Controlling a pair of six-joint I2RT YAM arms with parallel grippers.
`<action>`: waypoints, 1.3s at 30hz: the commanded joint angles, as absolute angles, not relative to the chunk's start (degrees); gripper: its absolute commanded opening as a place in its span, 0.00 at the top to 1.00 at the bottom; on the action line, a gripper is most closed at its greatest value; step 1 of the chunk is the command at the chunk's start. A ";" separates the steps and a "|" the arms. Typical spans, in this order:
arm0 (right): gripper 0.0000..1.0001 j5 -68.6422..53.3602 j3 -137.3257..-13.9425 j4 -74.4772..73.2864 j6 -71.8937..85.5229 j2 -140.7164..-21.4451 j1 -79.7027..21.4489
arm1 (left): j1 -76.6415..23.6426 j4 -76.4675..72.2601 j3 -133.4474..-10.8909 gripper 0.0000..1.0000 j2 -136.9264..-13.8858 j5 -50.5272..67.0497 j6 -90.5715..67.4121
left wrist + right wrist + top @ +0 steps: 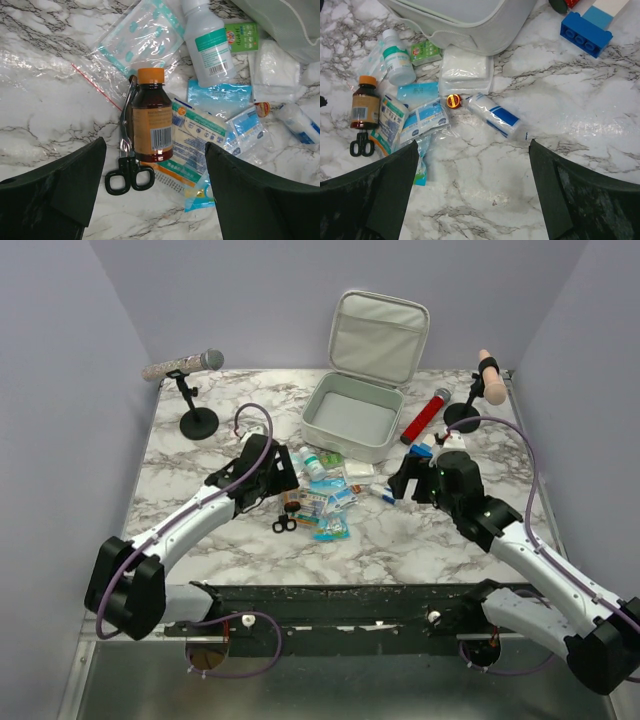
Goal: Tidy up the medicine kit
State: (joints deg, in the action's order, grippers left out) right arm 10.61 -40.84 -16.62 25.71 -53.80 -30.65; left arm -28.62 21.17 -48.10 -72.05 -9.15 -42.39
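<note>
Medicine kit [352, 415] lies open and empty at 12 o'clock on the table [420, 540], with nothing packed yet by the look of it. Loose at its 7 o'clock: brown bottle [151, 122], white bottle [209, 42], scissors [129, 175], bandage roll [495, 116], sachets [200, 130]. Left gripper [283, 477] and right gripper [402, 483] hover nearby, jaws apart, holding nothing. A barcode shows on the brown bottle; other print is too small to read.

Red cylinder [425, 415], blue brick [585, 32], microphone [182, 365] on stand
</note>
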 commanded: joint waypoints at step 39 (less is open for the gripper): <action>0.01 9.05 -55.98 -16.61 28.83 -69.52 -30.76 | -31.38 24.35 -58.36 0.35 -95.10 -12.22 -35.24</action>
